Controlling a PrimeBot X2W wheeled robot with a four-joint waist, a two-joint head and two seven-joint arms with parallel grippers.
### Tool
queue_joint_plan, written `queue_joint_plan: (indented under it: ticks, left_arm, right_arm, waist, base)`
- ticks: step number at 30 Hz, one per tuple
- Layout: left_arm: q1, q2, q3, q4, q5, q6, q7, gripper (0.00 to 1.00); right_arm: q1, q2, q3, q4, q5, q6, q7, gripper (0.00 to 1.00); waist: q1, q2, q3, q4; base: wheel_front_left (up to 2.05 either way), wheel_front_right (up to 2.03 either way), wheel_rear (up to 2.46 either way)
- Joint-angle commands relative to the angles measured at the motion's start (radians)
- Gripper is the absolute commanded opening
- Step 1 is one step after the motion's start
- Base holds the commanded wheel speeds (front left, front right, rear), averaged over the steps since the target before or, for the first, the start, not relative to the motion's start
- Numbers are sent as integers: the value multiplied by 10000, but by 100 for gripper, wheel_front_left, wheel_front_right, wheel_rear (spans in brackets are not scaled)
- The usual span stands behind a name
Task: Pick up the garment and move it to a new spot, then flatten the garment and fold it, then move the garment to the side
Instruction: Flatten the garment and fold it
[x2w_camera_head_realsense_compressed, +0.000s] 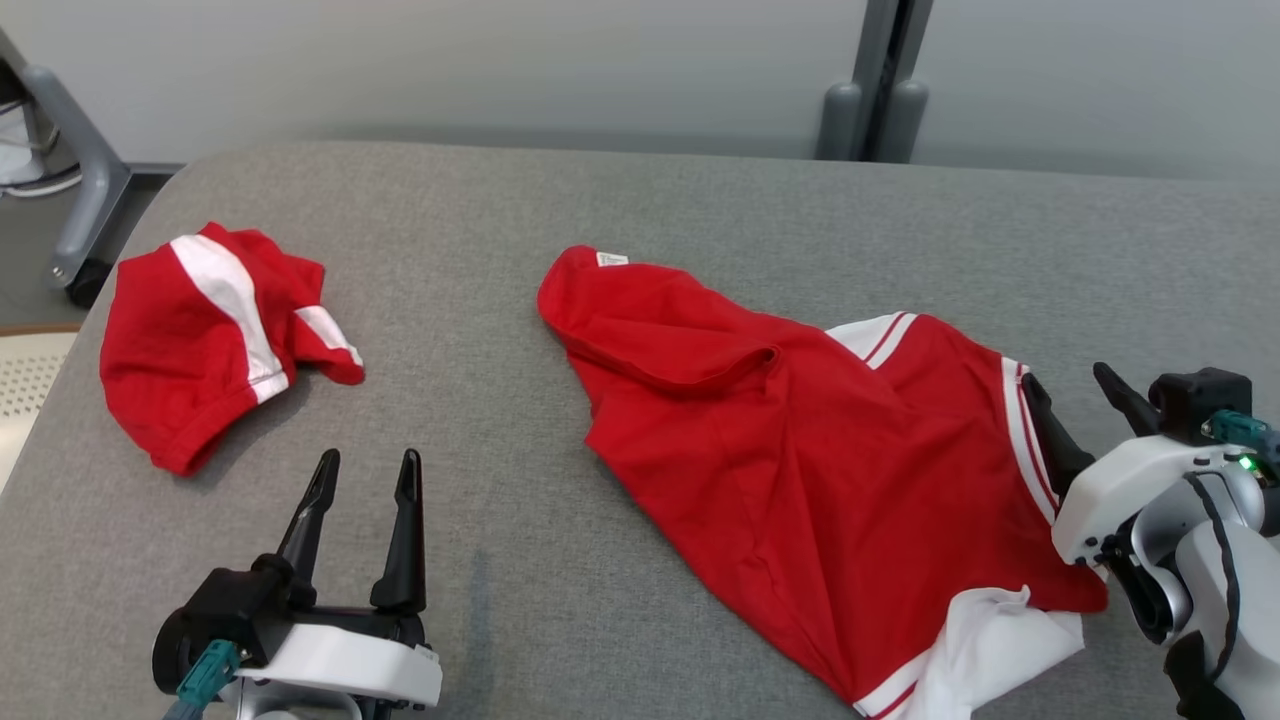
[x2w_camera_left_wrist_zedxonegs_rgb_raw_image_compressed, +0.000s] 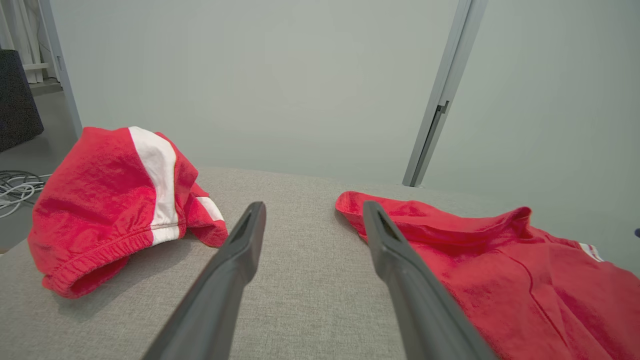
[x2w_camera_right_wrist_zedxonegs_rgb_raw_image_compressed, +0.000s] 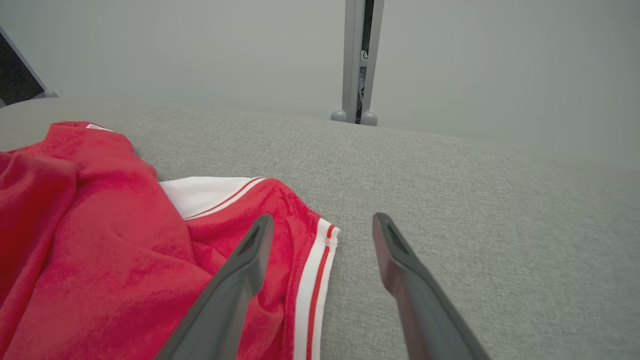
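Head view. A grey padded surface (x2w_camera_head_realsense_compressed: 700, 200) runs across the frame. The garment (x2w_camera_head_realsense_compressed: 800, 440), red with white trim, lies rumpled and half spread at centre-right. A white label (x2w_camera_head_realsense_compressed: 611, 259) shows at its far corner, and white cloth is turned out at its near edge. Well apart from it, at the left, sits a bunched red-and-white piece (x2w_camera_head_realsense_compressed: 200, 340). The left gripper (x2w_camera_head_realsense_compressed: 368, 460) is at lower left over bare surface between the two cloths, fingers spread wide, nothing between them. The right gripper (x2w_camera_head_realsense_compressed: 1065, 378) is at the right edge, fingers also parted and empty. One finger lies over the garment's striped hem (x2w_camera_head_realsense_compressed: 1025, 440); I cannot tell whether it touches.

Left wrist view. The left gripper (x2w_camera_left_wrist_zedxonegs_rgb_raw_image_compressed: 313, 207) stands wide open over bare grey surface (x2w_camera_left_wrist_zedxonegs_rgb_raw_image_compressed: 300, 280). The bunched piece (x2w_camera_left_wrist_zedxonegs_rgb_raw_image_compressed: 100, 200) is off to the left, the garment (x2w_camera_left_wrist_zedxonegs_rgb_raw_image_compressed: 500, 260) to the right. The right-hand finger's tip overlaps the garment's edge in this view. A grey post (x2w_camera_left_wrist_zedxonegs_rgb_raw_image_compressed: 440, 100) stands against the pale wall behind. Cables (x2w_camera_left_wrist_zedxonegs_rgb_raw_image_compressed: 15, 187) lie on the floor at far left.

Right wrist view. The right gripper (x2w_camera_right_wrist_zedxonegs_rgb_raw_image_compressed: 322, 220) is spread and holds nothing. Its left finger is over the red cloth of the garment (x2w_camera_right_wrist_zedxonegs_rgb_raw_image_compressed: 100, 250). The striped hem (x2w_camera_right_wrist_zedxonegs_rgb_raw_image_compressed: 312, 280) runs between the fingers. The right finger is over bare surface (x2w_camera_right_wrist_zedxonegs_rgb_raw_image_compressed: 500, 200).
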Motion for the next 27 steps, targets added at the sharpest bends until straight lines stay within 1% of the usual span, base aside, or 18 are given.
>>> queue_joint_plan:
  ticks: [1,6,10,13,14,15,17,23,27]
  left_arm:
    - [-226,37,-20,-7,-81,45,-20,100]
    - [-432,37,-155,-3,-124,80,-20,100]
    - [-536,37,-244,4,-157,121,-20,100]
    - [-599,35,-254,7,-186,126,-20,100]
    - [-608,35,-247,9,-193,133,-20,100]
    - [-610,37,-233,9,-195,137,-20,100]
    - [-616,37,-208,20,-195,142,-20,100]
    - [-668,37,-191,24,-184,175,-20,100]
    - [-724,35,-259,40,-203,170,-20,100]
  right_arm:
    - [-332,-23,87,377,110,0,8,100]
    - [-1000,-48,541,1720,236,0,218,100]
    - [-1415,49,784,2591,427,0,283,100]
    - [-1609,151,1032,3110,645,0,634,100]
    - [-1662,217,1171,3260,771,0,873,47]
    - [-1703,246,1270,3384,885,0,1069,0]
    - [-1846,203,1462,3403,1048,0,1058,0]
    - [-2650,-135,1674,3215,1336,0,423,0]
    - [-3452,-497,1721,3364,1477,0,155,0]
  waist:
    - [0,-1,226,209]
    - [0,-1,486,443]
    - [0,-1,631,574]
    - [0,-1,698,614]
    - [0,-1,712,617]
    - [0,-1,723,614]
    - [0,-1,745,604]
    - [0,-1,787,530]
    - [0,-1,823,501]
  base:
    - [0,0,0]
    - [0,0,0]
    - [0,0,0]
    - [0,0,0]
    - [0,0,0]
    - [0,0,0]
    - [0,0,0]
    - [0,0,0]
    - [0,0,0]
